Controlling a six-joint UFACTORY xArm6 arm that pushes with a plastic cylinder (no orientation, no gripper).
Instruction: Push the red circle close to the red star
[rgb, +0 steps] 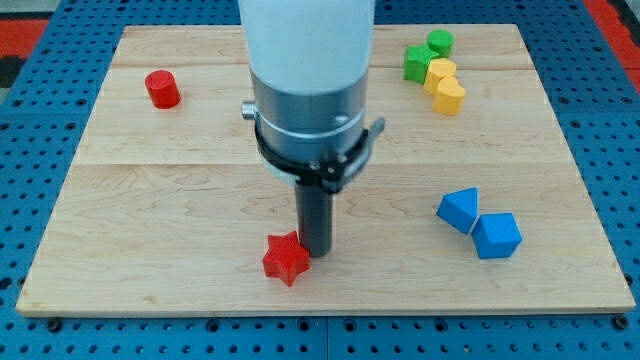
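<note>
Tip (317, 248) of smooth dark rod just beside red star (286, 259), on its right. Red circle (162, 89) well apart, upper left on pale grained wooden worktop (180, 210). No fingers fitted.

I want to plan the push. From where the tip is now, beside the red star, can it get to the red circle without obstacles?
Probably yes. My tip stands just right of the red star, while the red circle sits alone toward the view's top left. Only bare board lies between them; the green, yellow and blue blocks are all on the right.
</note>
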